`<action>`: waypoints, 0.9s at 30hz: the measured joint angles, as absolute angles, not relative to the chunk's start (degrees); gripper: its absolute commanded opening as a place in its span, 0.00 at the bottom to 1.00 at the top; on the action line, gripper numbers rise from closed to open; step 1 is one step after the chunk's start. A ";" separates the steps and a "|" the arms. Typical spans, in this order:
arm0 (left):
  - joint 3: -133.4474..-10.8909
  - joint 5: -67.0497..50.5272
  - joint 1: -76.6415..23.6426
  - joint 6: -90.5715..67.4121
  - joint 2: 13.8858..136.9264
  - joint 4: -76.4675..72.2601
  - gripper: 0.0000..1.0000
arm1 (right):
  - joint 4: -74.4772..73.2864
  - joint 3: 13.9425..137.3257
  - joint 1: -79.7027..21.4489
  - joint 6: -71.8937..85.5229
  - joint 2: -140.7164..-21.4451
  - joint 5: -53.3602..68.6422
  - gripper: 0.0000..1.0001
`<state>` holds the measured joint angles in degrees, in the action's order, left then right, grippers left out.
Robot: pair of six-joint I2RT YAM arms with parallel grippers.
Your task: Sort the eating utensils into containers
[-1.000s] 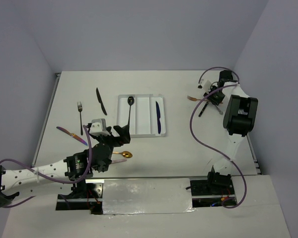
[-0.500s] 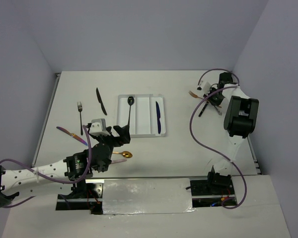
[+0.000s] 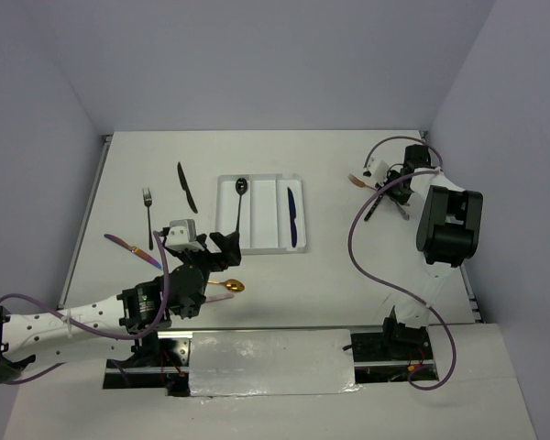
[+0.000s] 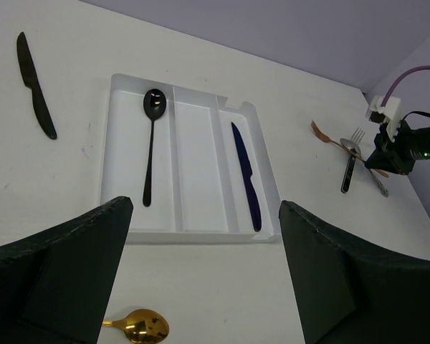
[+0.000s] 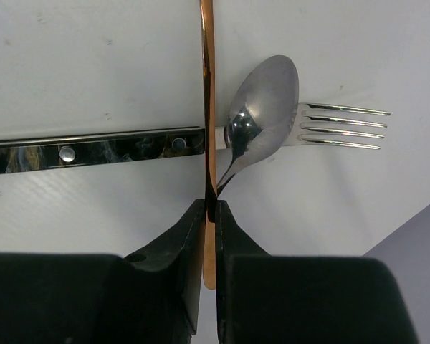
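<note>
Left arm: raised over the near left of the table (image 3: 330, 275); left end effector (image 4: 201, 287) spread wide, facing the tray (image 4: 193, 235).
Nearest piece: gold spoon (image 4: 140, 328), just before that end effector.
Tray contents: black spoon (image 4: 150, 143) in the left compartment, dark blue knife (image 4: 245, 175) in the right.
Left of tray: iridescent knife (image 3: 128, 246), silver fork (image 3: 148, 206), black knife (image 3: 185, 186).
Right arm: reaching far right; right end effector (image 5: 208, 215) pinching the copper fork (image 5: 207, 86) by its handle.
Far cluster: silver spoon (image 5: 261, 107) overlapping black-handled fork (image 5: 340, 122), near the table's right edge.
</note>
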<state>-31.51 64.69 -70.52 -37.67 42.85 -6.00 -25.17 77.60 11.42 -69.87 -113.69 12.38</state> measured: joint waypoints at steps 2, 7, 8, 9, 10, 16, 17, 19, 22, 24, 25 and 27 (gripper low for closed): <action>-31.51 64.69 -70.52 -37.65 42.87 -6.00 0.97 | -24.12 75.44 11.40 -69.87 -112.12 12.71 0.01; -31.51 64.75 -70.52 -37.65 42.96 -5.96 0.97 | -21.89 72.77 11.38 -69.47 -109.36 14.02 0.01; -31.51 64.75 -70.52 -37.65 42.94 -5.98 0.97 | -21.65 72.77 11.31 -69.34 -109.12 14.17 0.01; -31.51 64.73 -70.52 -37.63 42.92 -5.98 0.97 | -21.37 72.77 11.25 -69.32 -108.99 14.17 0.00; -31.51 64.71 -70.52 -37.60 42.87 -6.00 0.97 | -21.04 72.77 11.16 -69.30 -108.99 14.22 0.00; -31.51 64.71 -70.52 -37.58 42.81 -6.02 0.97 | -20.97 72.75 10.74 -68.95 -108.86 15.14 0.00; -31.51 64.73 -70.52 -37.58 42.83 -6.02 0.97 | -20.86 72.71 10.74 -68.75 -108.62 15.70 0.00; -31.51 64.73 -70.52 -37.58 42.87 -6.02 0.97 | -19.92 72.10 10.72 -67.77 -107.26 17.28 0.00; -31.51 64.75 -70.52 -37.58 42.87 -6.02 0.97 | -16.67 69.67 10.11 -64.07 -102.35 19.29 0.00; -31.51 64.77 -70.52 -37.58 42.87 -6.02 0.97 | -13.13 68.64 8.84 -60.23 -98.32 20.53 0.00; -31.51 64.90 -70.52 -37.58 42.87 -6.00 0.97 | -11.00 68.27 7.75 -58.11 -96.20 21.15 0.00; -31.51 65.23 -70.52 -37.56 42.85 -6.00 0.96 | -5.85 68.10 4.69 -53.15 -92.44 22.17 0.00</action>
<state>-31.51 65.23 -70.52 -37.56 42.85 -6.00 -5.85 68.10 4.69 -53.15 -92.44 22.17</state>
